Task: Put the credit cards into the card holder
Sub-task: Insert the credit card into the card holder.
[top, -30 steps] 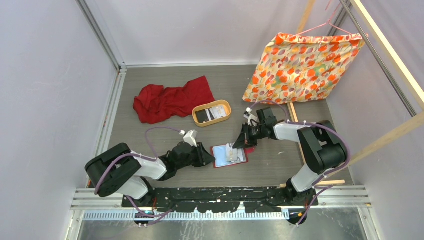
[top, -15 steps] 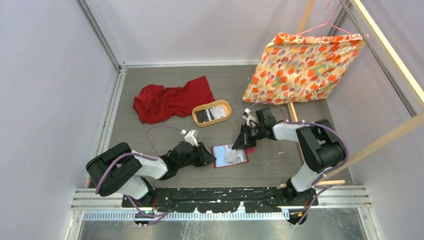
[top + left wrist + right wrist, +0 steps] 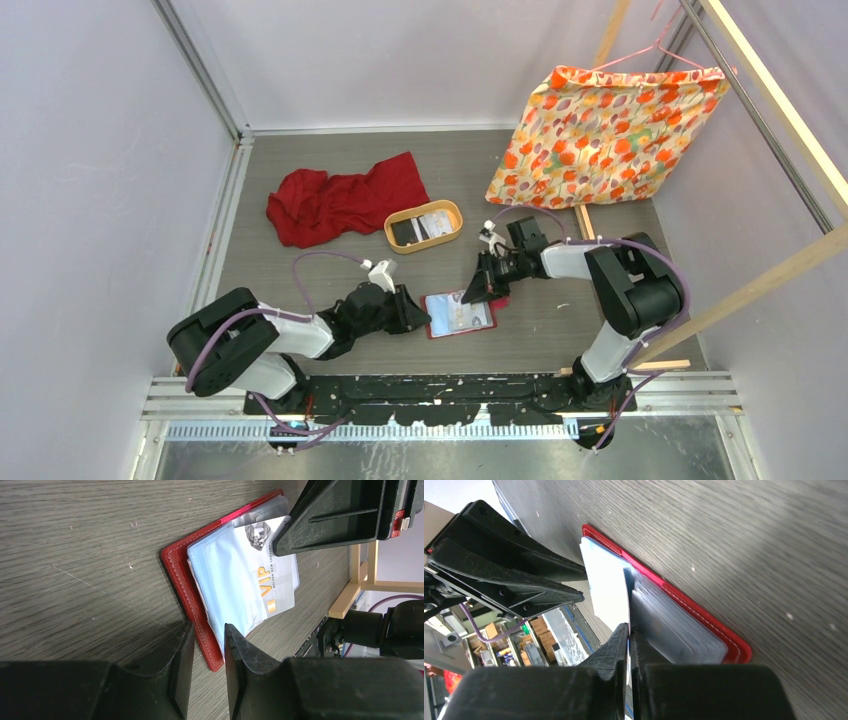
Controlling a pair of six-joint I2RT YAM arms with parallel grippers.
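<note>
Card holder (image 3: 458, 316): one, lying open and flat on the table (image 3: 560, 330) between both grippers; long axis running left-right.
VIP card (image 3: 270, 580): one, lying on its pockets.
Tray cards (image 3: 432, 224): two, resting in the tray (image 3: 430, 247).
Left gripper (image 3: 205, 645): part open at the holder's left edge.
Right gripper (image 3: 629, 630): apparently pinching the VIP card.

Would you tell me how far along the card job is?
Done: the wallet lies open, the left gripper part open at its edge. In hand: the right gripper pinches one card lying over the clear sleeves. Left: seating it, plus the cards waiting in the wooden tray.
</note>
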